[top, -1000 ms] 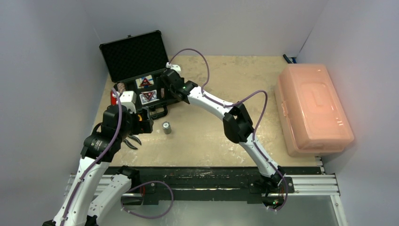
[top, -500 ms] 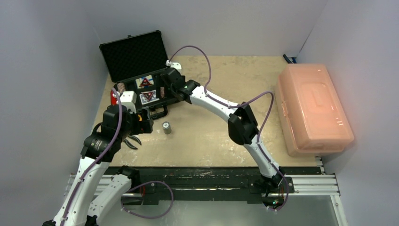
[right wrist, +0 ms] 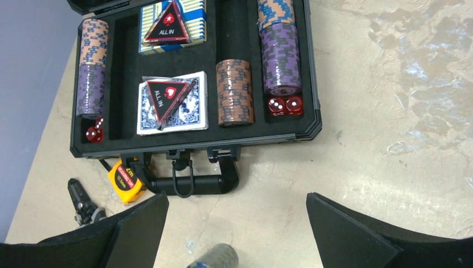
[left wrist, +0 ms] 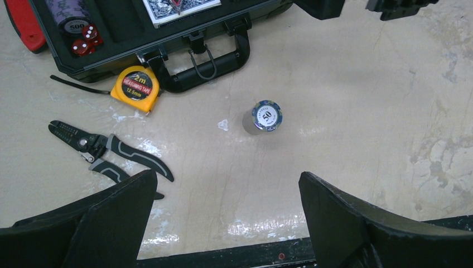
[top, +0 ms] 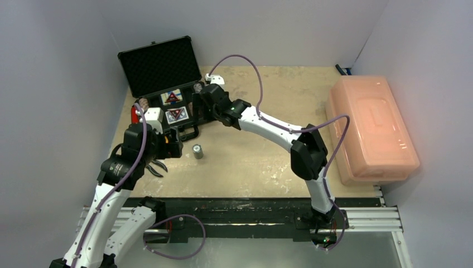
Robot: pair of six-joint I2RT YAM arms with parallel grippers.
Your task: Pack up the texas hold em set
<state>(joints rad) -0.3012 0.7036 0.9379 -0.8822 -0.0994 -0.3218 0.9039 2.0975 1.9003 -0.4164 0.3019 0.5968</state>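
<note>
- Left gripper: jaws apart and empty. It has not moved and hangs above the bench.
- Chip stack: upright on the bench, just in front of the case. It is not yet packed, so collect it next.
- Case: open and largely filled.
- Right gripper: jaws apart and empty. It has drawn back from the case, so treat that placement as complete.

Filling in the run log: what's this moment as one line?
left gripper: open, empty, near loose chip stack | right gripper: open, above open case | case: chips, two decks, dice inside
</note>
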